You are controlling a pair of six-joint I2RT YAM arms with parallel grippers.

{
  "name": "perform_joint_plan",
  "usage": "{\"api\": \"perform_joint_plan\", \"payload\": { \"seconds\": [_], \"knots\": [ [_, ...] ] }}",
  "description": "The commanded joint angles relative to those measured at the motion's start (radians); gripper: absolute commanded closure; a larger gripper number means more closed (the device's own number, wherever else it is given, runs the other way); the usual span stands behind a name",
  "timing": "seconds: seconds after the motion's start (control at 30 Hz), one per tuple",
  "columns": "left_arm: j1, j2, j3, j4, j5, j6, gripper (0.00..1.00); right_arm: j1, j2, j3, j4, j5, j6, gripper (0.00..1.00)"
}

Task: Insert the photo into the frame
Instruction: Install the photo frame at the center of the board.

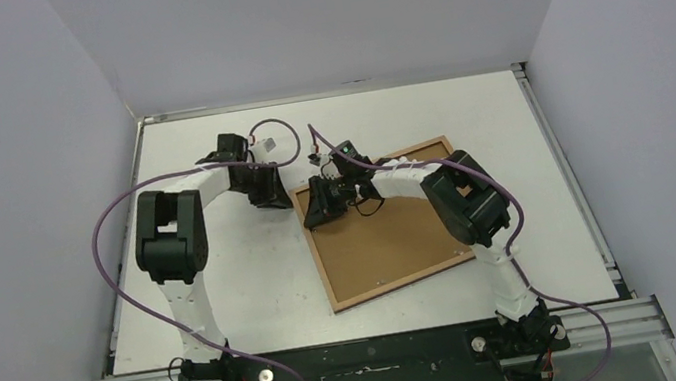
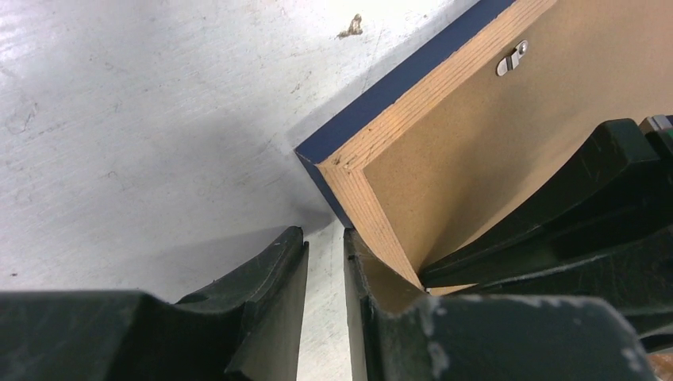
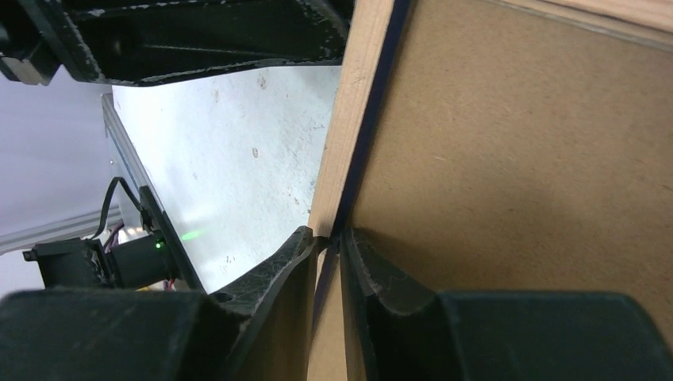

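**Frame lies face down, photo out of sight**

The frame (image 1: 386, 234) lies back-up on the surface (image 1: 224, 268), brown backing board (image 2: 492, 135) seated in it and turn clips (image 2: 512, 59) showing. The right hand (image 3: 329, 246) is nearly closed, its fingertips at the inner edge of the rim near the frame's corner. Just beyond that corner the left hand (image 2: 325, 238) is almost closed and empty. No view shows the photo. I cannot tell whether it is already under the board, so the insertion may still be left to do.
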Motion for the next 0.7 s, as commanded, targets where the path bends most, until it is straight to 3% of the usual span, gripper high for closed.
{"api": "perform_joint_plan", "payload": {
  "seconds": [0.0, 0.23, 0.67],
  "knots": [
    [-0.026, 0.015, 0.055, 0.082, 0.022, -0.02, 0.78, 0.01, -0.016, -0.001, 0.067, -0.079, 0.037, 0.78],
    [-0.023, -0.01, 0.059, 0.068, 0.016, -0.007, 0.79, -0.026, -0.068, 0.046, 0.096, -0.07, 0.03, 0.68],
    [-0.017, -0.028, 0.075, 0.036, 0.035, -0.02, 0.79, -0.037, -0.034, 0.069, -0.037, 0.032, -0.111, 0.64]
  ]
}}
